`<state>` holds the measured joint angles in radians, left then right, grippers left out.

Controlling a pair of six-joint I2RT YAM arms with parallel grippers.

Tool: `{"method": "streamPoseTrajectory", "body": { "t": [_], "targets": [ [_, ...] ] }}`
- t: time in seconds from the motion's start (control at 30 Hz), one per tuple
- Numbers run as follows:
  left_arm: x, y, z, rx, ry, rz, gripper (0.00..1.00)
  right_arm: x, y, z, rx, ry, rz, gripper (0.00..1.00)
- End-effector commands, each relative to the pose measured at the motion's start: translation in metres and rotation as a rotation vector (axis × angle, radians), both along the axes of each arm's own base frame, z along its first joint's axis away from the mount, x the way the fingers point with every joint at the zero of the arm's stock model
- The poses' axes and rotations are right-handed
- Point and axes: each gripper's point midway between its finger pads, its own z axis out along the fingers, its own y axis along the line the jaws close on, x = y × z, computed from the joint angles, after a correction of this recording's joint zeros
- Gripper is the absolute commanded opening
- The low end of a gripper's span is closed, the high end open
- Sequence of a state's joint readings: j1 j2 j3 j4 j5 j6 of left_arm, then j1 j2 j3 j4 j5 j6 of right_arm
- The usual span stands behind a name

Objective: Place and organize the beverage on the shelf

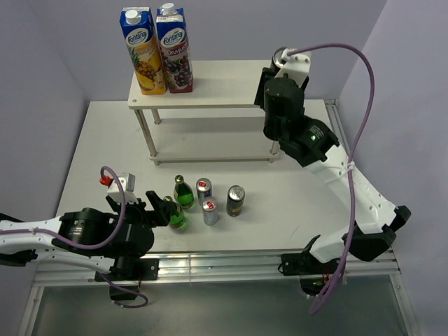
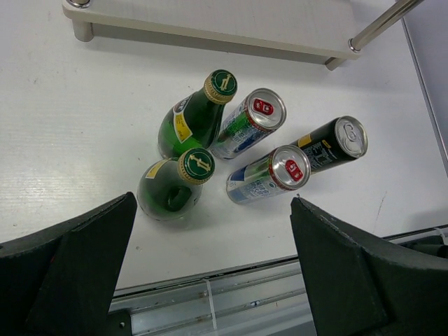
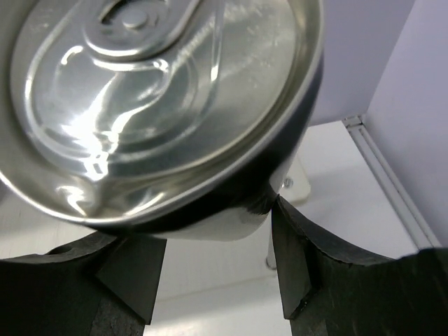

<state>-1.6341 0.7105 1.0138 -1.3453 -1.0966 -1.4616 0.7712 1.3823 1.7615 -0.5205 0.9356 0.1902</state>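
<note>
Gripping a dark metal can with a silver lid [image 3: 161,105], the right end effector [image 1: 283,61] hovers at the right edge of the white two-tier shelf [image 1: 217,84]. Placing is in hand, and the next move likely calls for shifting left over bare board, clear of two tall juice cartons [image 1: 157,49]. Five other small bottles and cans [image 2: 245,129] wait on the counter [image 1: 294,210] beside the wide-open left end effector [image 2: 213,206].

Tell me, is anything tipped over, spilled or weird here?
Nothing stands out. Two green glass bottles, two slim silver-blue cans and one dark black-and-yellow can stand upright on the white table, no spills. The right gripper holds another dark can by the white two-tier shelf, where two tall juice cartons stand straight.
</note>
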Motion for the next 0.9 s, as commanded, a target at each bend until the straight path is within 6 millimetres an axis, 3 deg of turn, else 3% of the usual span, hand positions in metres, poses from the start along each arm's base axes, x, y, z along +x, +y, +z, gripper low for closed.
{"method": "streamPoseTrajectory", "body": {
  "t": [0.0,0.2,0.3,0.4,0.87],
  "targets": [
    [0.000,0.005,0.000,0.005,-0.011,-0.001,0.99,0.016,-0.004,0.031,0.007,-0.057,0.007,0.00],
    [0.000,0.004,-0.001,0.008,-0.011,-0.007,0.99,0.062,0.005,0.024,-0.016,-0.025,0.003,0.00],
    [-0.001,0.003,-0.002,0.011,-0.012,-0.010,0.99,0.076,0.001,0.029,-0.006,-0.024,-0.002,0.00],
    [-0.001,0.004,-0.001,0.009,-0.011,-0.010,0.99,0.093,0.003,0.018,-0.010,0.001,-0.009,0.00],
    [-0.002,0.002,-0.002,0.007,-0.009,-0.018,0.99,0.112,-0.007,-0.035,-0.001,0.093,-0.039,0.00]
  ]
}}
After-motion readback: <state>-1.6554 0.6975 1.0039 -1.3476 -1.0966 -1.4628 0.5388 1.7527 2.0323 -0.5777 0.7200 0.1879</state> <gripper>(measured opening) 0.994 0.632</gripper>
